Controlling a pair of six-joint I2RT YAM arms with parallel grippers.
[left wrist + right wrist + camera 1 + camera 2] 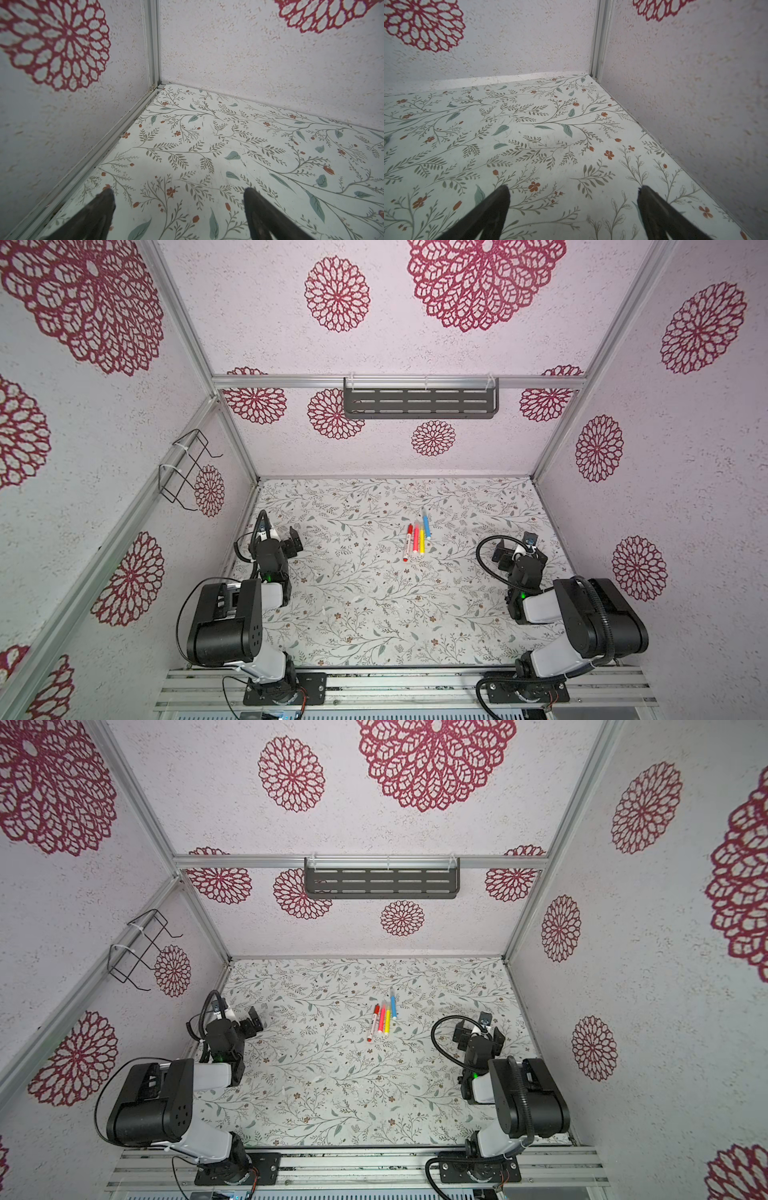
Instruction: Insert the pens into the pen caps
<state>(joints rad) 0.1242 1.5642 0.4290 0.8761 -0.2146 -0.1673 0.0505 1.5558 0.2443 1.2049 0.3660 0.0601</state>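
Pale textured walls (pixel 457 456) w/ crimson floral medallions (pixel 337 294) enclose the counter (pixel 374 614), leaf-&-blossom print. Dark slotted shelf (pixel 419 403) on back-wall rail (pixel 270 382), well beyond right pincer (pixel 500 552). Black wire rack (pixel 187 468) on side wall, up & beyond left pincer (pixel 296 544). Alu frame post (pixel 153 41) in corner ahead of it.

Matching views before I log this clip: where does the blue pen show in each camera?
In a top view: blue pen, the rightmost one, mid-table.
In a top view: also rightmost, beside the yellow pen.
Left wrist: not in it.
Right wrist: not in it.
Landmark: black slotted shelf, in both top views.
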